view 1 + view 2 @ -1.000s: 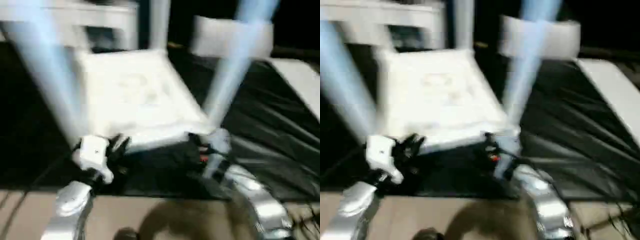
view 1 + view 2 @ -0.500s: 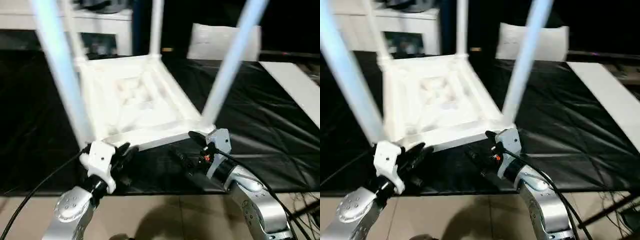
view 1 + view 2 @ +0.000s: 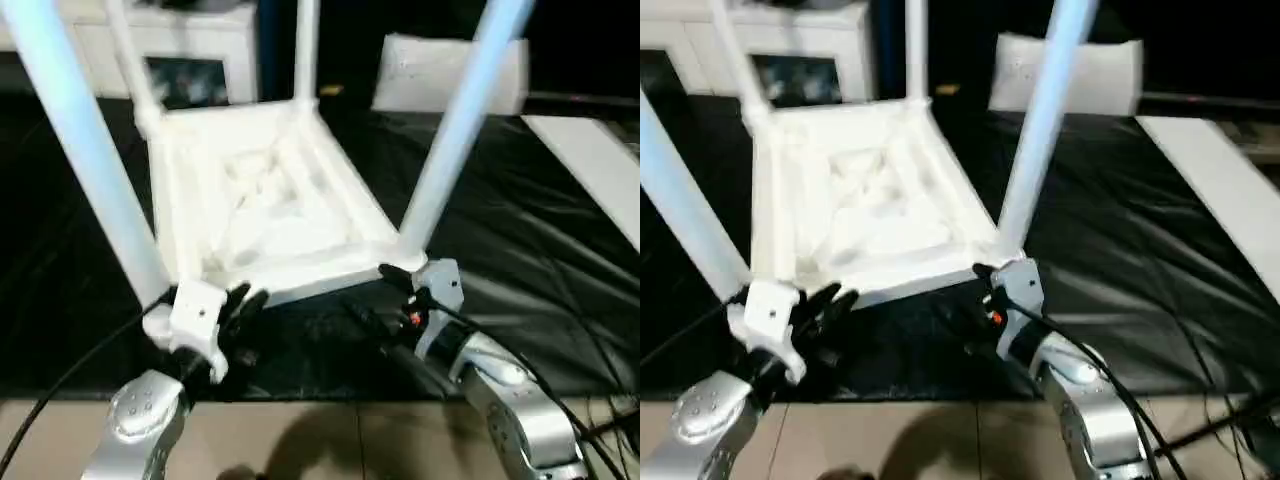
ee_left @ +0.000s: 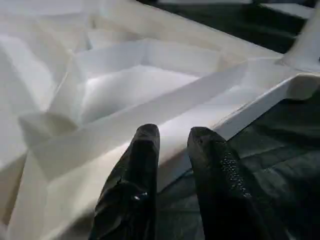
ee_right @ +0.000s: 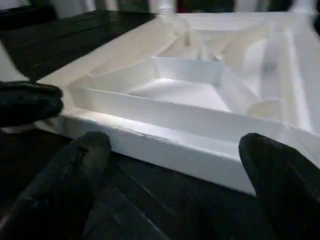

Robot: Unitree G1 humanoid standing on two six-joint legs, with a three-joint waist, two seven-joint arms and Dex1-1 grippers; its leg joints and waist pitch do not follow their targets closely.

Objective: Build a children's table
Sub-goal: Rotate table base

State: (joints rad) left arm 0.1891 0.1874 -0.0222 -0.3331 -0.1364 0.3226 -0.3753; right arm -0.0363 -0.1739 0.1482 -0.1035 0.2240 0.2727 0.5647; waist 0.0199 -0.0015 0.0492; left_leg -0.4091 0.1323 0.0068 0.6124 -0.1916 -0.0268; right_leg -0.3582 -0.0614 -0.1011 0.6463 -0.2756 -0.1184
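The children's table (image 3: 270, 200) lies upside down on the black-covered surface (image 3: 520, 240), top flat against the cloth and ribbed underside facing up, close to the surface's near edge. That makes sense: inverted, the corner sockets are exposed, and all four legs appear to stand in them, rising out of the top of the picture. The near-left leg (image 3: 90, 150) and near-right leg (image 3: 455, 130) frame the two arms.

The left gripper (image 3: 238, 305) sits at the table's near rim by the left corner, its two black fingers (image 4: 135, 175) drawn close together with just a slim gap, tips at the rim but with nothing between them. The right gripper (image 3: 385, 300) hangs just in front of the near-right corner with jaws spread wide; its wrist view shows the rim lying between the spread fingers (image 5: 70, 175), not gripped.

So neither gripper holds anything. My read: with the legs seated, the right is going on to the near-right leg's base while the left draws back from the table.
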